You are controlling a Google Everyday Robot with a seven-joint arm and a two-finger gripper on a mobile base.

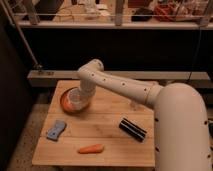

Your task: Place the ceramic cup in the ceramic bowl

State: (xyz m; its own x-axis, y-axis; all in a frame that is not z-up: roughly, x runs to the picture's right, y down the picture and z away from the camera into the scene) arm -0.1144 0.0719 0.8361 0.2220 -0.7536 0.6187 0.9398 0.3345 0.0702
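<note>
Ceramic cup (75,99) is at the ceramic bowl (65,103), near the bench's (107,120) back-left corner. Jaws are at the cup, over the bowl; clenched or released, cannot tell. Carrot (91,148) lies near the front edge, black cylinder (132,129) toward the right edge.

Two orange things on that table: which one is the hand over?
The ceramic bowl, back left; the gripper hangs over it. The carrot lies apart near the front edge.
</note>
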